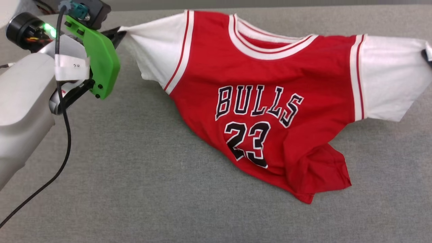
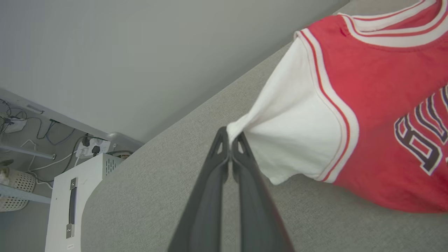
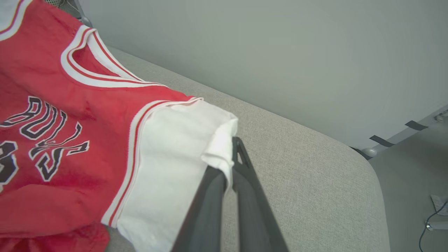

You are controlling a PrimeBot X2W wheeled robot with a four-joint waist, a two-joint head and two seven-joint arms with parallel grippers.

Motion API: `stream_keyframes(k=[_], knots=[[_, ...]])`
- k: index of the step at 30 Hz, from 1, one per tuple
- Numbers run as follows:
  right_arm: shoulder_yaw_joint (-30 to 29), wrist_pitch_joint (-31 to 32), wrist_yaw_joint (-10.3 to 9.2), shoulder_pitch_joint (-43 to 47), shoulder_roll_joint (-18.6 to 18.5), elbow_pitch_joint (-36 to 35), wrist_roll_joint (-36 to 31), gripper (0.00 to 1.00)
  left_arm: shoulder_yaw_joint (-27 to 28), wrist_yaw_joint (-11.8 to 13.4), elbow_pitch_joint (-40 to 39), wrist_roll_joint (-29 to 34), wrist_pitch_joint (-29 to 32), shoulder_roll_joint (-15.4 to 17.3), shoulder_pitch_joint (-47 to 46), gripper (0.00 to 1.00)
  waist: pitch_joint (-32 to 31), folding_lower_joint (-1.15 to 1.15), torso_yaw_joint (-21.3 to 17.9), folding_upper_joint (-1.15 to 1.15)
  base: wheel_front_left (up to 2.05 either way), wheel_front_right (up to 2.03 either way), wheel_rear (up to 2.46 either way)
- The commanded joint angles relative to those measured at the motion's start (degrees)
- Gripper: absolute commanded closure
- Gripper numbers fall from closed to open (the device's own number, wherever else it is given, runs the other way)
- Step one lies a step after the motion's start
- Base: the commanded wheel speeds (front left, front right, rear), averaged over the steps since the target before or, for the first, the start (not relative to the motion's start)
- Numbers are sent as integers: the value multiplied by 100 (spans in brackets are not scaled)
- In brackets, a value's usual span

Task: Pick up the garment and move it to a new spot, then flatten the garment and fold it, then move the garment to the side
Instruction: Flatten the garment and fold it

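While the red Bulls jersey (image 1: 270, 67) is hung by its sleeves between both arms, with its crumpled hem (image 1: 324, 179) seemingly resting on the grey table (image 1: 135, 168), the step in hand is judged to be the flattening. Even tension should be held across the shoulders and the cloth laid down hem first, so that the turned-under corner is drawn out — not trapped. The left gripper (image 2: 229, 141) is pinched together on the tip of one white sleeve (image 2: 294, 133); the right gripper (image 3: 231, 157) is likewise clamped on the other sleeve (image 3: 175, 157) — no gap is seen between either pair of fingers.
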Motion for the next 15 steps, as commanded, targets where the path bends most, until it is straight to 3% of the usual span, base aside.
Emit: stream_keyframes(k=[1,9,15], knots=[[-74,-95,-4,-144,-32,9,-55,100,55,79,-98,116,-115,65,-94,100,-322,0,173,0,0,0,0],[-211,-170,-4,-758,-144,-124,-192,100,351,373,-678,256,-388,222,-473,100,-478,0,185,0,0,0,0],[-113,-3,-4,-1878,-58,-38,-351,100,688,561,-752,431,-526,89,-1247,100,-42,0,118,0,0,0,0]])
